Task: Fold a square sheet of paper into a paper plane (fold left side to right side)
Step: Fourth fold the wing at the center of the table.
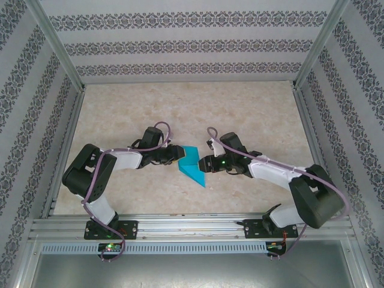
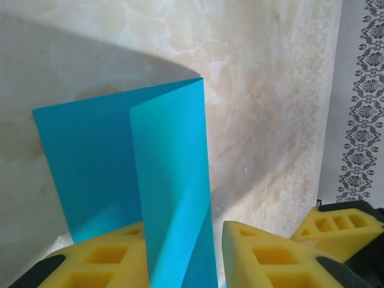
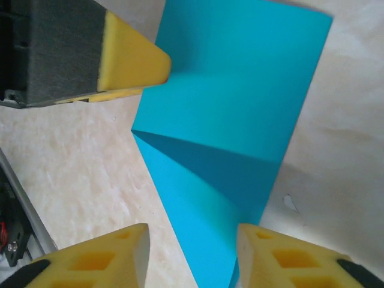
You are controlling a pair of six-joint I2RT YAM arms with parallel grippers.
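Note:
The teal-blue square sheet of paper [image 1: 193, 169] lies mid-table, partly folded, between my two grippers. In the left wrist view one part of the sheet [image 2: 84, 162] lies flat while a flap [image 2: 174, 180] stands up from a crease. My left gripper [image 2: 183, 243] is open around that flap, which rests against the left finger [image 2: 102, 261] and stands slightly apart from the right finger. My right gripper [image 3: 192, 255] is open, with the sheet's narrow pointed end [image 3: 222, 240] reaching down between its fingers. No finished dart shape is visible.
The table [image 1: 240, 108] is beige marble-patterned, with aluminium rails [image 1: 192, 225] along its near edge and patterned walls on three sides. The left gripper's finger [image 3: 129, 60] sits at the paper's edge in the right wrist view. The right gripper's finger [image 2: 339, 231] shows in the left wrist view.

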